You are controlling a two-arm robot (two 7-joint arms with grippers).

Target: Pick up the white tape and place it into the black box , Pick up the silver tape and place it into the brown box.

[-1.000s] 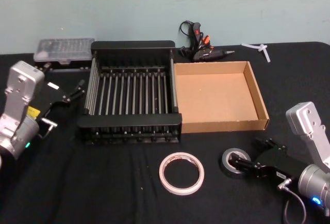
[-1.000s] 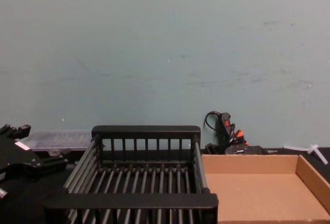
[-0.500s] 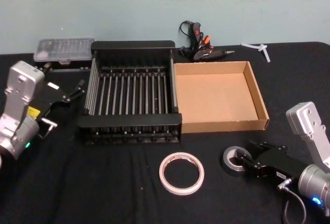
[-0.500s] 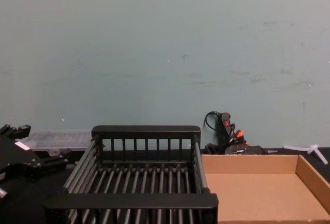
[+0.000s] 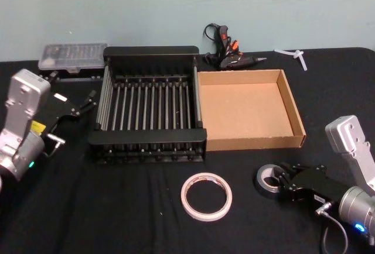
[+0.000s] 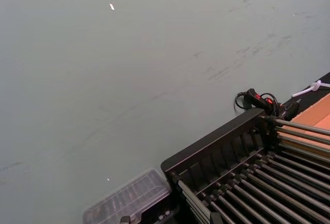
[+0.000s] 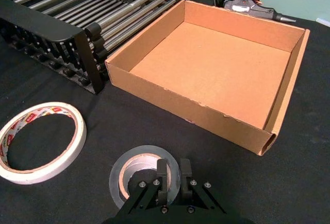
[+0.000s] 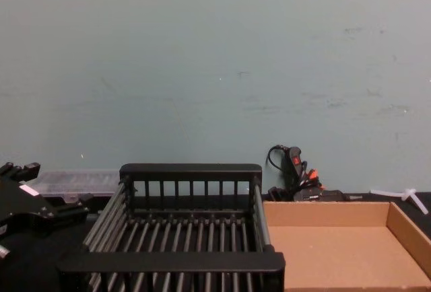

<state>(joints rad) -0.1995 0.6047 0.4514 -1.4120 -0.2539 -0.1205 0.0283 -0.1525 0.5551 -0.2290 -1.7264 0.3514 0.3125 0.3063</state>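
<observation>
Silver tape (image 7: 139, 171) flat on table, right gripper (image 7: 170, 178) pinching its near wall to lift toward brown box (image 7: 216, 69). Left gripper (image 5: 73, 110) parked by black box (image 5: 149, 105), jaws open.

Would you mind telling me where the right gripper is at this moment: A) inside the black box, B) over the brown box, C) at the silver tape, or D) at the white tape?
C: the right gripper pinches the near wall of the silver tape, which lies on the table.
</observation>
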